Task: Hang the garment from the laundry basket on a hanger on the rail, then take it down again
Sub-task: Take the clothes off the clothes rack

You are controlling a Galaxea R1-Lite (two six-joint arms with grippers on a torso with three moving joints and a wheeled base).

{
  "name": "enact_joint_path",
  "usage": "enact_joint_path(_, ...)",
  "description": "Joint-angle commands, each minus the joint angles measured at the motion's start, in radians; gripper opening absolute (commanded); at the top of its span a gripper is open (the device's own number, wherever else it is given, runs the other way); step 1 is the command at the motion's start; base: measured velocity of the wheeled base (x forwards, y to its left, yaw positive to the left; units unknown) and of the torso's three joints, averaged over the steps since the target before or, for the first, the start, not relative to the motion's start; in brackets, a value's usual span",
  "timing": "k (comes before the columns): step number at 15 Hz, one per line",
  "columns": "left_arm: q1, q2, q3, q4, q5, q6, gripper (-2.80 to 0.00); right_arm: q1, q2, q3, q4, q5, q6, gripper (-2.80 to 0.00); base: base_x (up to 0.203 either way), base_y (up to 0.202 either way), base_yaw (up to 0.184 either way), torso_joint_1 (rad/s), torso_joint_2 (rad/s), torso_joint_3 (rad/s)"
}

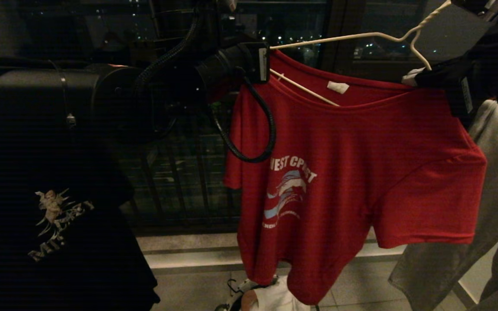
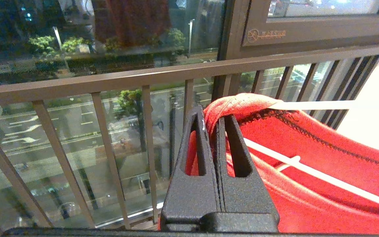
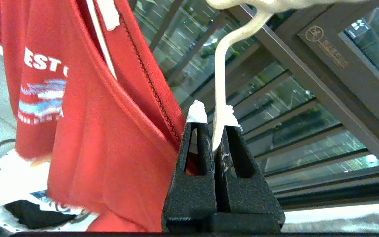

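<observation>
The red T-shirt [image 1: 352,172] is out of the laundry basket [image 1: 249,296] and partly dressed on the cream wire hanger [image 1: 361,36] — but the job looks only half done. One wire arm of the hanger runs bare above the collar on the left gripper's side, while its lower bar passes inside the neck opening, so that shoulder seems not yet seated. No rail shows anywhere, so I'd judge the hanging is still to come, and the taking down after it.

The left gripper [image 2: 214,131] comes in level from the side, its fingers [image 2: 197,144] pressed together with a fold of the red collar pinched between them; the fabric bunches up over the tips and the hanger's white wire lies just beyond them.

The right gripper [image 3: 215,144] is raised on the other side, fingers closed on the hanger's wire, which rises out from between the white-capped tips and curves away toward the twisted neck. The shirt hangs just beside those fingers, its lettered front dropping below them — the basket sits on the floor well beneath the hem.
</observation>
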Motion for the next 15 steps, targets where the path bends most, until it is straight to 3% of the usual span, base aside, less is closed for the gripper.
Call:
enact_joint_path(1, 0.0, 0.001, 0.005, 0.001, 0.002, 0.005, -2.8, -0.005, -0.003, 0.0, 0.009, -0.005, -0.029, -2.8, 0.0, 0.0, 0.0, 0.0, 0.0, 0.0)
enact_joint_path(6, -0.001, -0.015, 0.011, 0.016, -0.005, 0.011, -2.8, -0.016, -0.017, -0.002, 0.042, -0.02, -0.073, -2.8, 0.0, 0.0, 0.0, 0.0, 0.0, 0.0)
enact_joint_path(7, -0.001, -0.033, 0.02, 0.014, -0.026, 0.003, -2.8, -0.031, -0.022, -0.002, 0.051, -0.019, -0.093, -2.8, 0.0, 0.0, 0.0, 0.0, 0.0, 0.0)
enact_joint_path(9, -0.001, -0.082, 0.047, 0.016, -0.143, -0.041, -2.8, -0.045, -0.022, -0.003, 0.053, -0.019, -0.1, -2.8, 0.0, 0.0, 0.0, 0.0, 0.0, 0.0)
enact_joint_path(15, -0.022, -0.107, 0.041, 0.114, -0.24, -0.054, -2.8, -0.045, -0.026, -0.001, 0.056, -0.012, -0.099, -2.8, 0.0, 0.0, 0.0, 0.0, 0.0, 0.0)
